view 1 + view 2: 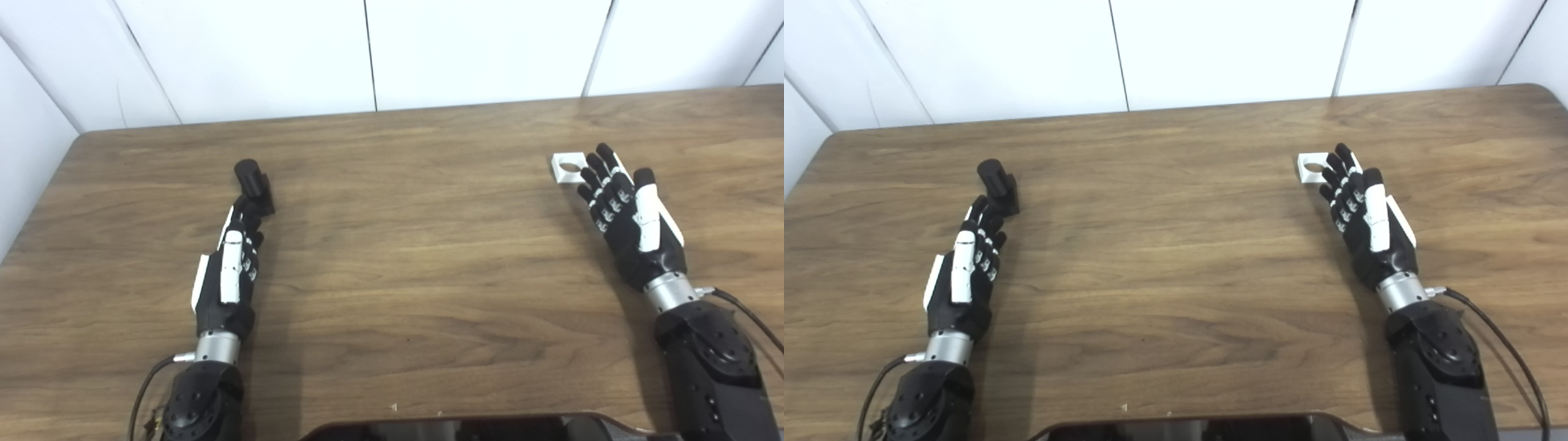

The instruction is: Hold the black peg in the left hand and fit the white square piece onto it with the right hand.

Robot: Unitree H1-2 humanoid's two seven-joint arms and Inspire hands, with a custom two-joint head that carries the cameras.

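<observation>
Nearest me, both forearms enter from the bottom edge over the wooden table [404, 288]; neither hand holds anything.

Left hand [229, 269]: fingers extended, loosely spread, thumb lying alongside the palm; hand open. The black peg [252, 184] sits just beyond the fingertips [245, 211]; from the left eye view I cannot tell whether the tips touch its base or stop just short. It looks like a short round post rising from a blocky base, tilted a little away from me.

Right hand [1363, 217]: fingers straight and fanned, thumb apart; open. The white square piece [1312, 167] lies flat on the table beyond and to the thumb-opposite side of the fingertips [1334, 164], which overlap its near edge in the picture; contact or merely hovering above, I cannot tell. A round hole shows through its middle.

Handling, my judgement: both parts look like rigid printed plastic; light, stiff, not fragile, probably somewhat slick against the finger surfaces. Peg: I would take hold at the blocky base, thumb against fingers, leaving the round post free and pointing toward the other hand. White piece: thin and flat on the table, so awkward to lift; pinch across two opposite edges, keep fingers off the hole. Being so light, either part may skid across the wood if nudged before the fingers close; the fit itself likely tolerates little tilt.
</observation>
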